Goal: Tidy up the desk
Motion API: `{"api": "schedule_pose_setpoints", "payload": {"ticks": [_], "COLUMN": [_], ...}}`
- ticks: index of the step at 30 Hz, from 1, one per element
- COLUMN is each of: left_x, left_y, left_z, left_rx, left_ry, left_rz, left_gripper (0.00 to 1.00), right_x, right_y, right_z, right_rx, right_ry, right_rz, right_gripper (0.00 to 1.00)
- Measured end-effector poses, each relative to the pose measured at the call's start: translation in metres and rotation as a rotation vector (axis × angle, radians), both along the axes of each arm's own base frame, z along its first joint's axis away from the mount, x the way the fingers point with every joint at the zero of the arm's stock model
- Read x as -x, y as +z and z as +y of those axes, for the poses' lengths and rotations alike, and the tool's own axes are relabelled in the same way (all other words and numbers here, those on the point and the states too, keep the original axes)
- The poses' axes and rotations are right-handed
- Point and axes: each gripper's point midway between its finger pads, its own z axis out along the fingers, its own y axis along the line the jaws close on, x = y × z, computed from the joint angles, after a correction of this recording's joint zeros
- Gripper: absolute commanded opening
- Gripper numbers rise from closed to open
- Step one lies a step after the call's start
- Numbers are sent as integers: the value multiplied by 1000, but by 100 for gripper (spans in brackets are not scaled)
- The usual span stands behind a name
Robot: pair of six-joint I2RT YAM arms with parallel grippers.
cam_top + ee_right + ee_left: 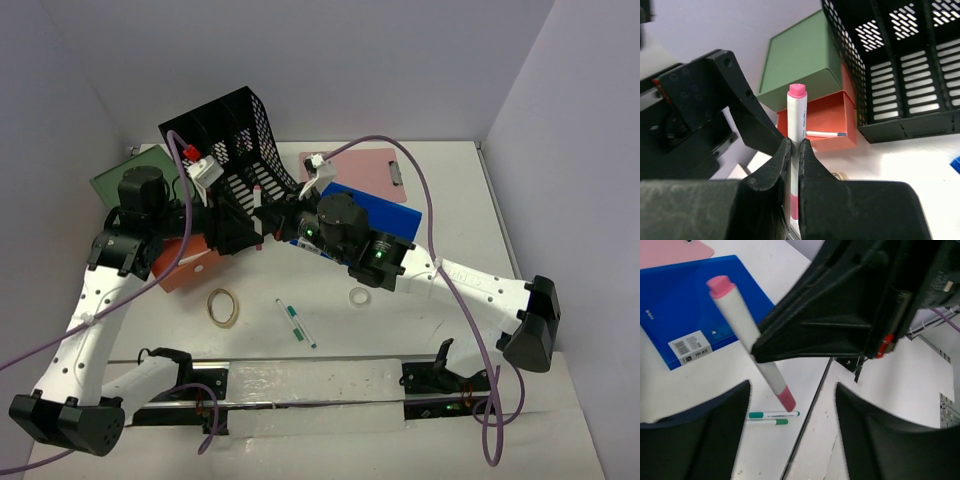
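The white desk [400, 320] holds scattered stationery. My right gripper [268, 215] is shut on a white marker with pink ends [258, 203] and holds it above the desk, in front of the black file organizer [235, 140]. In the right wrist view the jaws [795, 142] pinch the marker [797, 112] upright at mid-length. My left gripper [238, 228] is open, facing the right one. In the left wrist view its open fingers [705, 430] flank the marker's lower pink end [786, 399] without touching it.
A green box [135, 175] and an orange box [185, 265] with a pen on it [825, 134] sit at the left. A blue folder [375, 215] and pink clipboard [360, 165] lie behind. A tape roll [223, 307], a white ring [360, 296] and green pens [296, 323] lie in front.
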Motion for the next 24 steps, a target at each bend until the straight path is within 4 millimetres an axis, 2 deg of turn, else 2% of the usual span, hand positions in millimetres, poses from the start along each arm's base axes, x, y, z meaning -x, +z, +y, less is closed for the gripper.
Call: {"api": "schedule_pose_setpoints", "payload": {"ticks": [7,8,11,13,14,16,19,21,24], "left_x": [-20,-20,-22,-22,-23,-27,-41,-51,-70], "left_y": [-10,-10,-11,-11,-11,-12,-16,-19,-31], "left_z": [4,4,5,5,6,9,21,33,61], "left_rx": [-31,-32,-34,-35,-38,-54,-120,-186,-339], "left_ry": [87,92,102,109,112,140,220,287,407], "left_rz": [28,33,37,38,34,23,-34,-79,-156], "left_gripper": [39,33,2,0,0,0,0,0,0], "right_x": [7,7,7,6,6,6,8,9,8], "right_y": [6,5,3,2,2,1,-1,-6,-19], "right_z": [13,14,16,15,15,15,16,15,6], "right_rx": [-39,-38,-36,-34,-33,-29,-12,9,47], "right_ry": [46,49,49,45,45,48,60,62,48], "right_rz": [5,7,12,11,10,10,14,18,32], "right_gripper": [0,0,0,1,8,29,46,48,48]}}
